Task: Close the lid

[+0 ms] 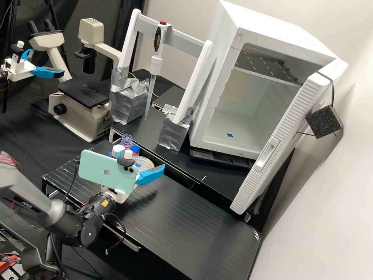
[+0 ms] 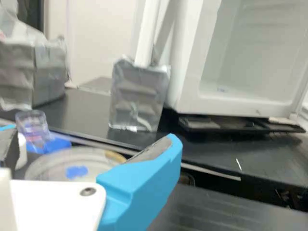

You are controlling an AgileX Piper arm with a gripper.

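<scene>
Over the near edge of the low dishes and vessels: fingers (image 1: 151, 175), bright blue, spread well apart, nothing grasped. Mounted at the wrist: one pale green phone (image 1: 105, 171).

Just beyond: white cap (image 1: 117, 150), taken to be the lid, beside an open-topped clear vessel (image 1: 127, 141) with a blue holder (image 1: 135, 150) next to it; round shallow dish (image 1: 144, 164), near the fingers.

Hazards, as judged: the dish could be pushed by a low sideways sweep, one finger being set almost above it. The vessel could be tipped and its contents spilled if it were struck by a spread finger, so closely are the pieces grouped. The cap could be pinched off-centre, then seated crooked, if the approach were poorly aligned.

Surface (image 1: 186, 229): black, ribbed. Behind it, a second black platform (image 1: 155, 136), bearing two foil-wrapped blocks (image 1: 175, 130), a white frame (image 1: 194, 81), a hung pipette (image 1: 155, 64) and a white cabinet (image 1: 210, 112), door (image 1: 281, 144) wide open. Further: microscope (image 1: 83, 112), black drape (image 1: 112, 23), pale wall (image 1: 330, 217).
</scene>
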